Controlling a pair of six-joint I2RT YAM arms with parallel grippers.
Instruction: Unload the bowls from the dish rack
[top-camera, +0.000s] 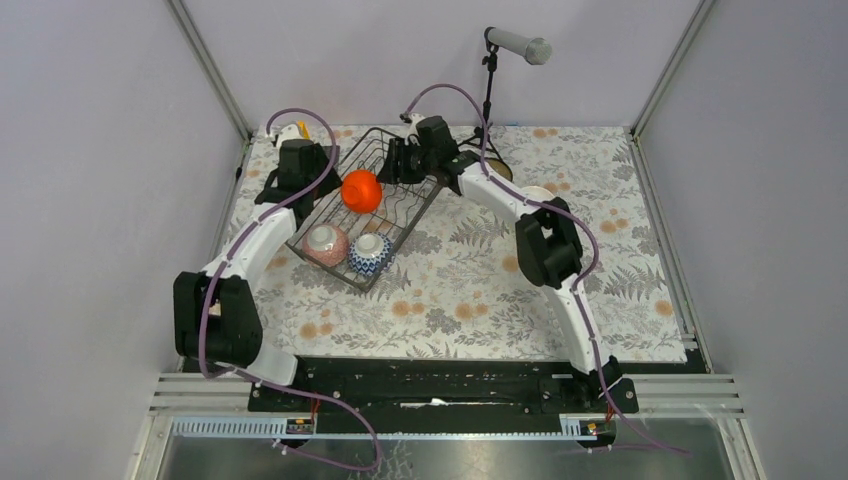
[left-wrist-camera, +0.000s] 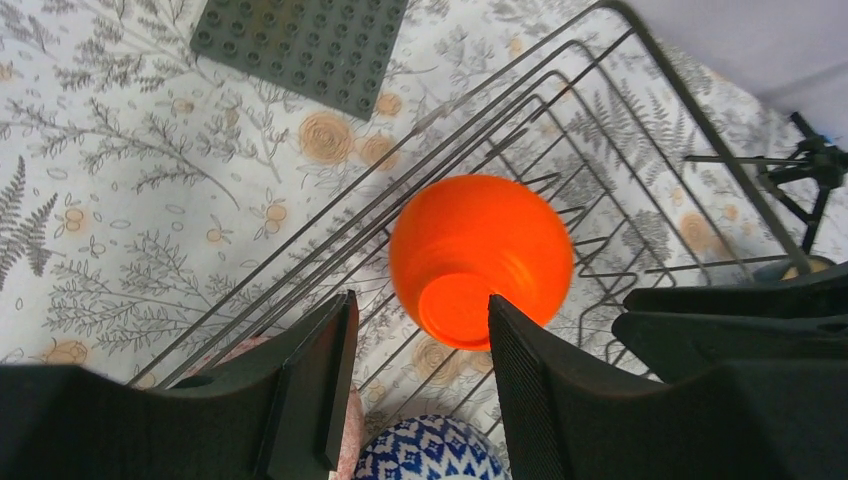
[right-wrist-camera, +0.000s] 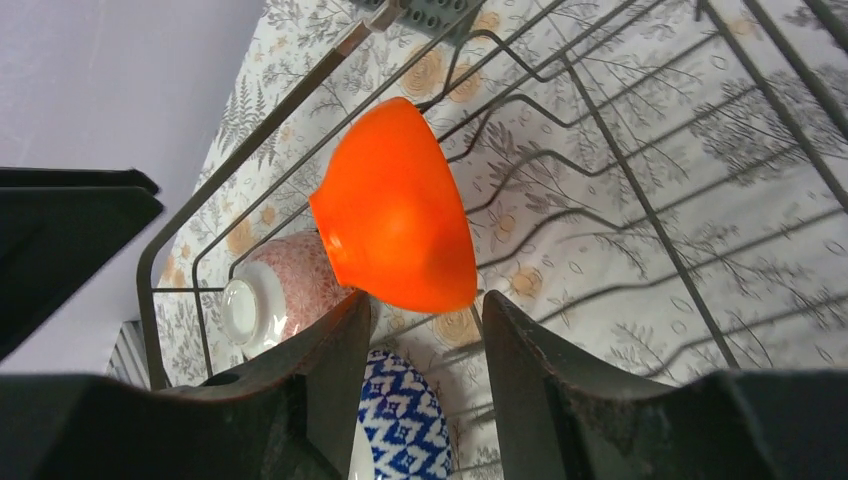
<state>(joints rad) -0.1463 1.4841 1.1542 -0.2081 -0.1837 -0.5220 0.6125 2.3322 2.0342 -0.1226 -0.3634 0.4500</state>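
The dark wire dish rack (top-camera: 400, 215) sits left of the table's middle. An orange bowl (top-camera: 361, 190) leans on its tines, base up. A pink speckled bowl (top-camera: 326, 243) and a blue-and-white bowl (top-camera: 370, 253) lie at the rack's near end. My left gripper (top-camera: 322, 172) is open, left of the orange bowl (left-wrist-camera: 480, 255), which shows just past its fingertips (left-wrist-camera: 345, 310). My right gripper (top-camera: 405, 160) is open to the bowl's right. In the right wrist view the orange bowl (right-wrist-camera: 395, 210), pink bowl (right-wrist-camera: 275, 290) and blue-and-white bowl (right-wrist-camera: 400, 420) show. The other bowls are not clearly seen.
A flat grey studded plate (left-wrist-camera: 300, 45) lies on the floral cloth just outside the rack's far left side. A microphone stand (top-camera: 490, 90) stands behind the rack at the back. A pale round object (top-camera: 537, 193) sits by the right arm. Walls close in on both sides.
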